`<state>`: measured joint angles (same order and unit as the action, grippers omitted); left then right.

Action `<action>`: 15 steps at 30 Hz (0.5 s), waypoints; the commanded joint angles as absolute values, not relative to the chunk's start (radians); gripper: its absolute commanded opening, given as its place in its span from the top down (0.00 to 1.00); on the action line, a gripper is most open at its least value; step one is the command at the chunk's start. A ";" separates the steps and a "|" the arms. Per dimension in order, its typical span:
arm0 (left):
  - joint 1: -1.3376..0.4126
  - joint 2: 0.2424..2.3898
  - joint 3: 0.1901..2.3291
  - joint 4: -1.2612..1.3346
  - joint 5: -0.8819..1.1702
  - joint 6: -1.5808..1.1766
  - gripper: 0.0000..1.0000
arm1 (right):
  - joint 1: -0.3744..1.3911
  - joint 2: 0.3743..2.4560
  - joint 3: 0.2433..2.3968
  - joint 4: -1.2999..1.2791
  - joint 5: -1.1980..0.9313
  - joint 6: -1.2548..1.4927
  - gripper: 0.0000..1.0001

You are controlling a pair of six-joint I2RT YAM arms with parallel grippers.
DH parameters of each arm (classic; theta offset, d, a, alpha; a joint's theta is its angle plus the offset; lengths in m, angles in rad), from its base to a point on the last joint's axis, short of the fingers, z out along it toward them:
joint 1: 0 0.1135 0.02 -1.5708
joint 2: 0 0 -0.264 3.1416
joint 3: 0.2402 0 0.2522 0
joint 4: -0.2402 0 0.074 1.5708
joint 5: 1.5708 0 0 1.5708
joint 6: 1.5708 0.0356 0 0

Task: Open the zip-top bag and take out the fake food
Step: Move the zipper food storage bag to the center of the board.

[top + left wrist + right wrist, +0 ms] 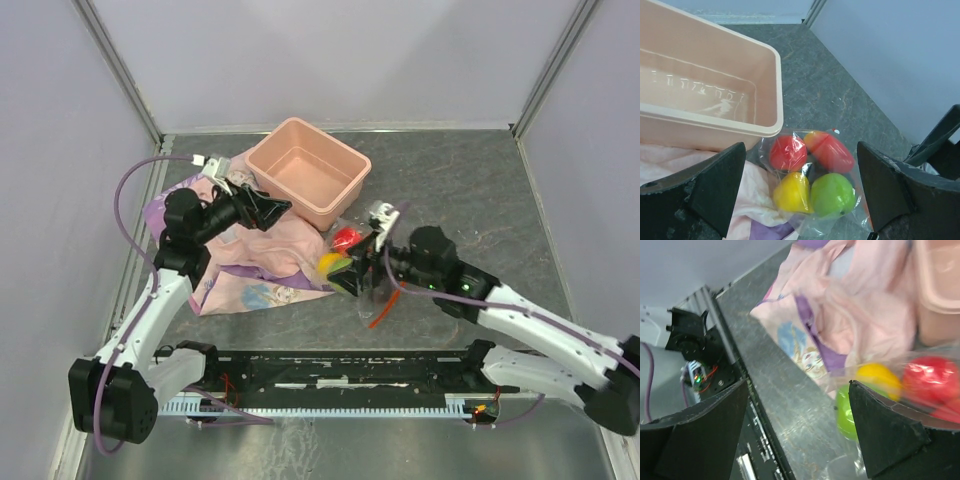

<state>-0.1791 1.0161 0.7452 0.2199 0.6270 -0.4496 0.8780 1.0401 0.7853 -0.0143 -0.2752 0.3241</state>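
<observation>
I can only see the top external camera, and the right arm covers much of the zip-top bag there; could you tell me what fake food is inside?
Observer: The left wrist view shows four pieces of fake food in the zip-top bag: two red, one yellow and one green.
Operator: Thank you. Is the right gripper clamped on the plastic?
Observer: No. The right wrist view shows the right gripper open, its fingers wide apart.

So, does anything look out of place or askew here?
Only the printed cloth: it lies rumpled, bunched against the pink tub. The zip-top bag holds all the visible fake food; nothing has spilled.
</observation>
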 commanded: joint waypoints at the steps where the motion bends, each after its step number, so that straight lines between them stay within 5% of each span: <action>1: -0.210 1.035 0.733 0.319 0.676 -0.480 0.04 | 0.877 0.865 0.676 0.025 0.009 0.281 0.10; 8: -0.399 0.957 0.642 0.264 0.492 -0.633 0.09 | 0.811 0.791 0.629 -0.124 0.343 0.452 0.07; 15: -0.822 0.810 0.552 0.159 0.021 -0.747 0.14 | 0.429 0.716 0.461 -0.097 0.105 0.737 0.10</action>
<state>-0.6655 0.8722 0.5781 0.1837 0.3298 -0.6365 0.5678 0.7643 0.5346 -0.1135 0.1791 0.5510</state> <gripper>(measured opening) 0.868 0.905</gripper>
